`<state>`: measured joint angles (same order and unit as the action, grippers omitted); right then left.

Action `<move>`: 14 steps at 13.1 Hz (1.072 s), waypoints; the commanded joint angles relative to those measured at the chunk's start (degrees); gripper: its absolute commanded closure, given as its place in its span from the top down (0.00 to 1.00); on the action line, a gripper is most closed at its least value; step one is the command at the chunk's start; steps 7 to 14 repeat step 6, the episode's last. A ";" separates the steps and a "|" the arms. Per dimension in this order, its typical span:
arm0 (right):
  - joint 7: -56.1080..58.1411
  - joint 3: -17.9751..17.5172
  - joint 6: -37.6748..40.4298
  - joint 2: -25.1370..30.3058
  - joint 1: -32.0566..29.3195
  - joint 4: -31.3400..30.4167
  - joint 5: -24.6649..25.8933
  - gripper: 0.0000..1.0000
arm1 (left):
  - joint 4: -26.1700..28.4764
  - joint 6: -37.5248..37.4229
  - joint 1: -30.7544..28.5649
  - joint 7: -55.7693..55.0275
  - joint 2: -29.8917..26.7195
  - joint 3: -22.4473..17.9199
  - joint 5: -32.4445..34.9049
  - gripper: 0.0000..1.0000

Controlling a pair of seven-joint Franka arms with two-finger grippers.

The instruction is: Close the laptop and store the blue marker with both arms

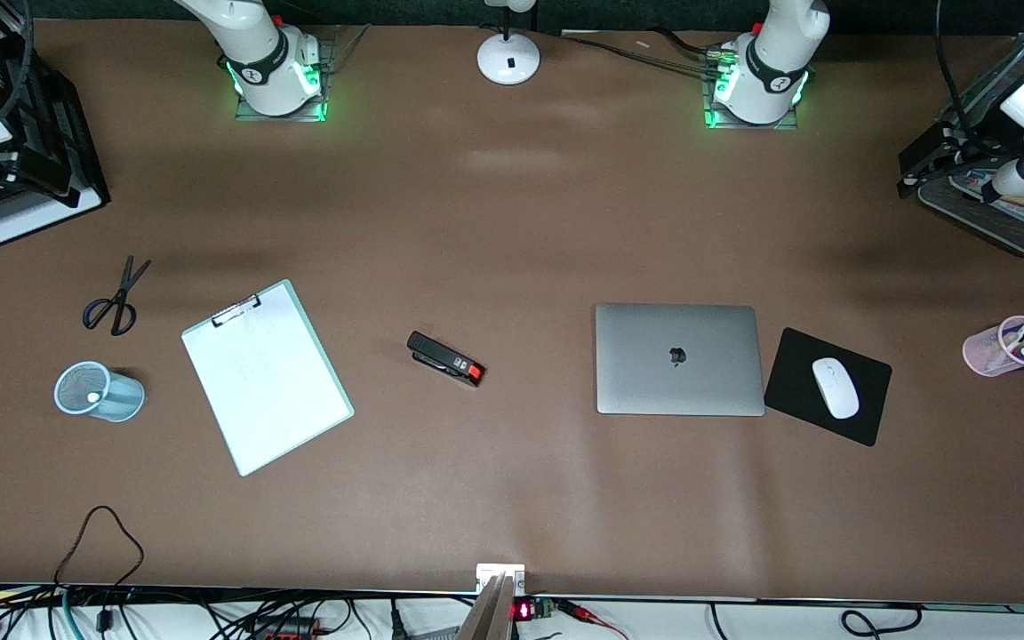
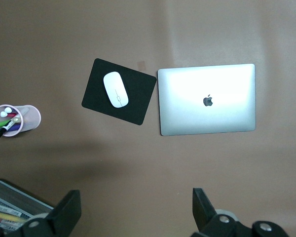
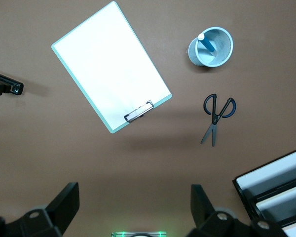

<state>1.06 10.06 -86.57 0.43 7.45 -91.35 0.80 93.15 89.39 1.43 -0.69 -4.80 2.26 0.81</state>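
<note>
Laptop [image 1: 679,359] lay shut on the brown worktop [image 1: 512,222] toward the left arm's end, lid down with its dark logo showing, just beside a black mouse pad [image 1: 828,386] carrying a white mouse [image 1: 835,388]. Toward the right arm's end, the blue marker [image 3: 206,43] stood inside a pale blue mesh cup [image 1: 99,391], its whitish tip up. Nearby lay a white clipboard [image 1: 267,376] with a mint rim, black-handled scissors [image 1: 116,298], and, between clipboard and laptop, a black stapler [image 1: 445,358] with a red end. A pink cup [image 1: 1007,346] of pens stood at the left arm's end. Both arms waited raised. The left end effector [image 2: 135,212] hung spread over bare worktop near the laptop, pinching nothing; the right end effector [image 3: 134,210] hung spread likewise over bare worktop near the clipboard.
</note>
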 commanded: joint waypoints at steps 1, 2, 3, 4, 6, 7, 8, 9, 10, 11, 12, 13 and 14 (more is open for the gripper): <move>-0.71 -0.22 0.17 1.77 0.20 -1.20 1.04 1.00 | 1.24 1.31 -0.46 1.22 -1.18 -0.06 -0.81 1.00; -0.71 -0.22 0.17 1.86 0.11 -1.28 0.78 1.00 | 1.24 1.23 -0.46 1.22 -1.18 0.02 -0.81 1.00; -0.80 -0.31 0.17 1.94 0.20 -1.19 0.69 1.00 | 1.24 1.22 -0.46 1.22 -1.18 0.02 -0.81 1.00; -0.80 -0.40 0.17 1.95 0.29 -1.11 0.69 1.00 | 1.24 1.22 -0.46 1.22 -1.18 0.02 -0.81 1.00; -0.62 -0.31 0.52 1.95 0.29 -1.11 0.69 1.00 | 1.24 1.22 -0.37 1.22 -1.18 0.02 -0.81 1.00; -0.62 -0.31 0.52 1.95 0.29 -1.11 0.69 1.00 | 1.24 1.22 -0.37 1.22 -1.18 0.02 -0.81 1.00; -0.62 -0.31 0.52 1.95 0.29 -1.11 0.69 1.00 | 1.24 1.22 -0.37 1.22 -1.18 0.02 -0.81 1.00; -0.62 -0.31 0.52 1.95 0.29 -1.11 0.69 1.00 | 1.24 1.22 -0.37 1.22 -1.18 0.02 -0.81 1.00; -0.62 -0.31 0.52 1.95 0.29 -1.11 0.69 1.00 | 1.24 1.22 -0.37 1.22 -1.18 0.02 -0.81 1.00; -0.62 -0.31 0.52 1.95 0.29 -1.11 0.69 1.00 | 1.24 1.22 -0.37 1.22 -1.18 0.02 -0.81 1.00; -0.62 -0.31 0.52 1.95 0.29 -1.11 0.69 1.00 | 1.24 1.22 -0.37 1.22 -1.18 0.02 -0.81 1.00; -0.62 -0.31 0.52 1.95 0.29 -1.11 0.69 1.00 | 1.24 1.22 -0.37 1.22 -1.18 0.02 -0.81 1.00; -0.62 -0.31 0.52 1.95 0.29 -1.11 0.69 1.00 | 1.24 1.22 -0.37 1.22 -1.18 0.02 -0.81 1.00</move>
